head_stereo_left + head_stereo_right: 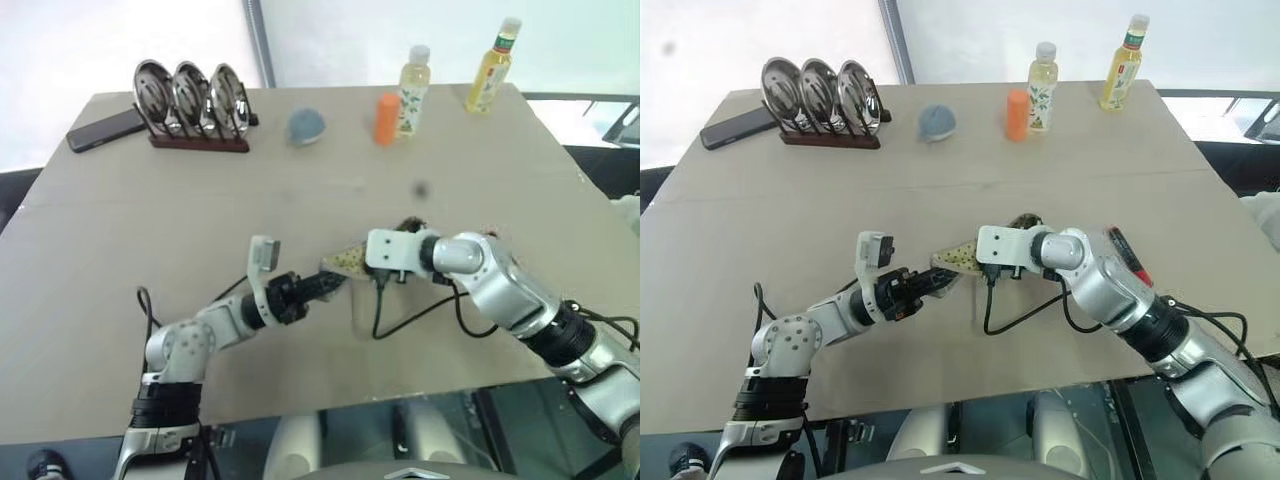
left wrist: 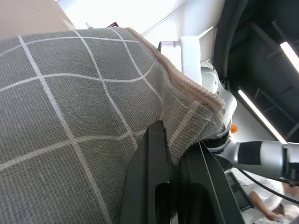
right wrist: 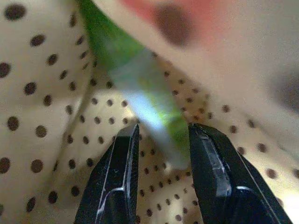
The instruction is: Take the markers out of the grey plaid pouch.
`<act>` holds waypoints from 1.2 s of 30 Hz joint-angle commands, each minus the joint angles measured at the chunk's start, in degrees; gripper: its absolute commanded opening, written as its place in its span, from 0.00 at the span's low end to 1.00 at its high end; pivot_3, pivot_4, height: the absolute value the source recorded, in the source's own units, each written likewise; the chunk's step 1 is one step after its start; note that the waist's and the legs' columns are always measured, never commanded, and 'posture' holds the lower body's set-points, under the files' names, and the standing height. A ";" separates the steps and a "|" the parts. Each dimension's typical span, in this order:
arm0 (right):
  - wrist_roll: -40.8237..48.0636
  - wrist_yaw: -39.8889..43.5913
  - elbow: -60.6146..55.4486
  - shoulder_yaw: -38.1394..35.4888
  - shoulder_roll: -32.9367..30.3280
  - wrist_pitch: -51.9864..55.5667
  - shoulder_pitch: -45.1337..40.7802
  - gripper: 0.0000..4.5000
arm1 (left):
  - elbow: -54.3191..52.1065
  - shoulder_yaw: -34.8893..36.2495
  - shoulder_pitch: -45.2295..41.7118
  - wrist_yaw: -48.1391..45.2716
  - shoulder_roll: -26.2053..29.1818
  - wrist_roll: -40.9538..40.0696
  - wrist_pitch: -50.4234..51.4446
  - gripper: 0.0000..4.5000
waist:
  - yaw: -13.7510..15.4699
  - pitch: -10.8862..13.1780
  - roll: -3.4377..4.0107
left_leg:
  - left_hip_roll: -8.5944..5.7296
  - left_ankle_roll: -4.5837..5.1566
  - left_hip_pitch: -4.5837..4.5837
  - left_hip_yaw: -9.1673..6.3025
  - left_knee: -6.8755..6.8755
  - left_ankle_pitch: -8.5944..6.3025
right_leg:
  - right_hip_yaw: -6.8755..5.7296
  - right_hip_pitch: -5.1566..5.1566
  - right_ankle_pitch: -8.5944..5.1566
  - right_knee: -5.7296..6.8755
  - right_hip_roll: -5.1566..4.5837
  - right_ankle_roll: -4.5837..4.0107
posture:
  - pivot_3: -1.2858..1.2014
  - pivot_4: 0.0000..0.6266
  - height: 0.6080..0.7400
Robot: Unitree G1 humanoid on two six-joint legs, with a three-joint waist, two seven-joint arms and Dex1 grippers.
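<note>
Head views: the left hand [image 1: 930, 283] and right hand [image 1: 975, 262] meet above the middle of the table [image 1: 790, 220]. The grey plaid pouch [image 1: 958, 256] is lifted between them, with its dotted lining facing up. A lid rack, ball, orange cylinder and two bottles stand well apart at the far edge.

Left wrist view: the left hand [image 2: 174, 154] is clamped tight on a fold of the pouch [image 2: 70, 121] near its zip edge, keeping the mouth presented.

Right wrist view: the right hand [image 3: 161, 149] is partly spread inside the pouch, its fingers on either side of the tip of a green marker [image 3: 140, 93] lying on the dotted lining. Contact is not evident.

Judgement: extraction step, pre-grasp. The next move calls for pinching the marker, then drawing it out along the pouch mouth while the left hand holds firm.
</note>
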 commanded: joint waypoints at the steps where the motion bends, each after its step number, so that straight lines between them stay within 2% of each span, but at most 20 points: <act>1: -3.48 -4.80 12.57 0.59 4.30 -8.82 -1.69 0.38 | -2.18 0.53 -0.20 -1.15 -0.46 -0.40 -1.80 0.00 | -0.06 0.00 -0.01 | 0.00 0.00 0.00 0.00 0.00 0.00 | 0.00 0.00 0.00 0.00 0.00 0.00 | 0.52 0.24 1.00; 4: -4.83 -8.18 23.25 -0.07 8.43 -15.72 -3.28 0.38 | -2.51 0.89 0.19 -0.39 -0.72 -0.41 -1.73 0.00 | -0.48 -0.08 -0.12 | 0.01 0.00 0.08 0.01 0.00 0.00 | 0.02 0.03 0.00 0.02 0.01 0.00 | 0.52 0.24 1.00; 8: -3.75 -6.03 24.18 -2.99 8.68 -18.52 -2.78 0.38 | -3.25 2.13 0.54 1.22 -1.27 -2.46 0.37 0.00 | -0.62 -0.10 -0.15 | 0.02 0.00 0.13 -0.01 -0.01 0.00 | 0.02 0.10 0.01 0.03 0.02 0.00 | 0.52 0.24 1.00; 11: -2.52 -2.91 19.40 -5.78 6.90 -17.36 -1.27 0.23 | -3.36 2.81 0.72 2.19 -1.69 -3.96 2.33 0.00 | -0.55 -0.09 -0.15 | 0.01 0.00 0.10 -0.01 0.00 0.00 | 0.02 0.11 0.02 0.02 0.00 0.02 | 0.52 0.24 1.00; 12: -2.34 -1.66 17.45 -6.47 5.99 -16.70 -0.55 0.10 | -3.42 2.83 0.82 2.27 -1.70 -4.25 2.80 0.00 | -0.51 -0.09 -0.15 | 0.01 -0.01 0.09 -0.01 0.00 0.00 | 0.02 0.10 0.05 0.02 0.00 0.07 | 0.52 0.24 1.00; 13: -1.95 -0.20 14.79 -7.23 4.84 -15.80 0.40 0.01 | -3.50 2.78 0.90 2.25 -1.70 -4.66 3.29 0.00 | -0.48 -0.09 -0.15 | 0.01 0.00 0.10 -0.02 -0.01 0.00 | 0.02 0.10 0.06 0.02 0.00 0.10 | 0.52 0.24 1.00; 18: 1.88 9.89 -7.39 -13.63 -4.41 -3.29 6.22 0.01 | -1.87 3.75 -0.50 3.25 -2.03 -10.57 9.43 0.00 | 0.33 0.02 -0.03 | 0.00 0.00 -0.03 -0.03 -0.09 0.00 | 0.01 0.00 0.06 0.01 0.00 0.11 | 0.52 0.24 1.00; 21: 5.05 16.26 -20.66 -18.20 -11.80 8.15 8.94 0.01 | 0.36 3.42 -2.10 2.89 -1.66 -13.81 13.87 0.00 | 0.62 0.06 -0.02 | 0.00 0.00 0.00 -0.03 -0.08 0.00 | 0.00 0.01 0.01 -0.01 0.00 0.03 | 0.52 0.24 1.00; 26: 11.66 24.05 -36.61 -24.73 -23.75 25.23 11.12 0.01 | 7.32 5.31 -7.15 6.58 -2.76 -18.93 19.15 0.00 | 0.64 0.08 -0.02 | 0.00 0.00 0.01 -0.05 -0.02 0.00 | -0.02 0.02 -0.02 -0.02 -0.01 0.00 | 0.52 0.24 1.00; 30: 14.16 23.08 -40.18 -24.38 -26.46 31.30 9.77 0.01 | 9.95 5.04 -8.71 7.89 -2.90 -12.60 13.37 0.00 | 0.10 0.04 -0.07 | -0.01 0.00 0.04 -0.05 0.01 0.00 | -0.01 0.03 -0.01 -0.03 -0.02 -0.01 | 0.52 0.24 1.00; 34: 13.77 18.54 -38.11 -22.62 -23.70 31.77 8.42 0.01 | 6.15 -0.62 -7.03 0.44 -0.29 -0.51 1.06 0.00 | 0.15 0.04 -0.08 | -0.01 -0.01 0.02 -0.04 0.00 0.00 | -0.01 0.01 -0.01 -0.05 -0.02 -0.02 | 0.52 0.24 1.00; 36: 13.71 17.13 -37.22 -21.48 -22.79 31.02 8.44 0.01 | 6.08 -2.79 -6.48 -0.79 -0.52 7.34 -9.15 0.00 | 0.34 0.04 -0.08 | -0.02 -0.02 -0.01 -0.03 -0.02 -0.01 | -0.01 -0.01 -0.01 -0.09 -0.03 -0.03 | 0.52 0.24 1.00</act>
